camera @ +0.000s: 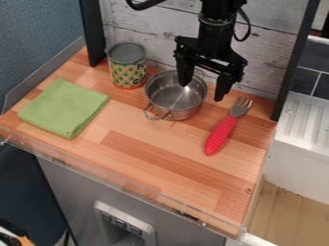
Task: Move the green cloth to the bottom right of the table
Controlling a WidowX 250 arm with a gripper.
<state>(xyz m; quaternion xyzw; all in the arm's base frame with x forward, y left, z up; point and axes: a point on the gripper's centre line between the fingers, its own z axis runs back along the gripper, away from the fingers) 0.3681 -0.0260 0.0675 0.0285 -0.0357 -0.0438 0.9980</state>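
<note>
The black gripper hangs at the back of the table, above the right part of the metal pot, with its two fingers spread apart and nothing between them. At the left side of the wooden table lies the green cloth, folded into a flat square. The gripper is well to the right of the cloth and does not touch it.
A metal pot with wire handles stands at the back middle. Behind and left of it is a can. A fork with a red handle lies on the right. A clear low rim runs along the front edge.
</note>
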